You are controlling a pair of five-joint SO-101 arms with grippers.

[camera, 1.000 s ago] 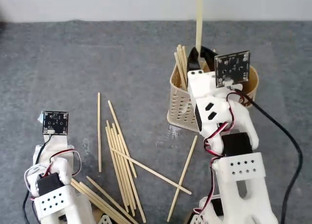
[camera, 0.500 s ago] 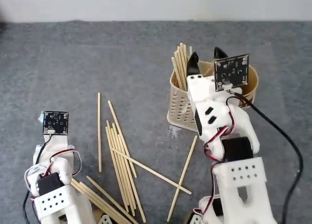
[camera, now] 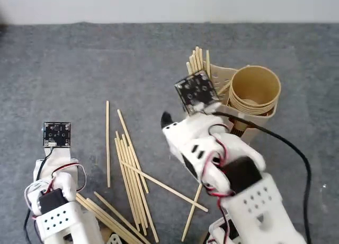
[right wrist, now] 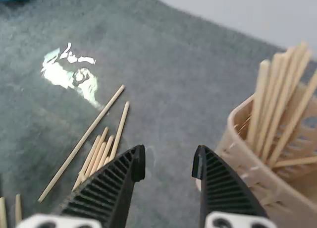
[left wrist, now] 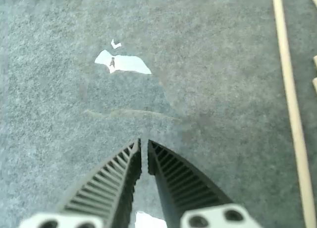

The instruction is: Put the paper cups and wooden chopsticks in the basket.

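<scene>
The right arm has let go of the chopstick it held upright over the basket (camera: 225,77) a second ago, and has since swung off the basket toward the middle of the worktop (camera: 79,69). That stick now seems to stand with the bundle of wooden chopsticks (camera: 198,61) leaning in the basket's corner, so one more delivery looks finished and the arm appears to be heading for the next one.

The right fingers (right wrist: 126,176) are spread apart and hold nothing. The left fingers (left wrist: 130,163) are pressed almost together over bare worktop near the front left corner, also holding nothing, and that arm has not moved.

The paper cups (camera: 256,87) sit nested in the basket toward the back right of the worktop, so that half of the job looks done. What remains is the scatter of loose chopsticks (camera: 130,170) along the front middle, with a single stick (camera: 107,143) lying apart on the side toward the left arm and another (camera: 198,196) beside the right arm's base.

In the right wrist view the loose chopsticks (right wrist: 99,148) lie ahead of the open fingers and off to one side, well apart from both and not in the gap. The basket (right wrist: 257,163) stands close off the other finger. The fingers probably need to travel farther toward the front and drop before any stick lies between them.
</scene>
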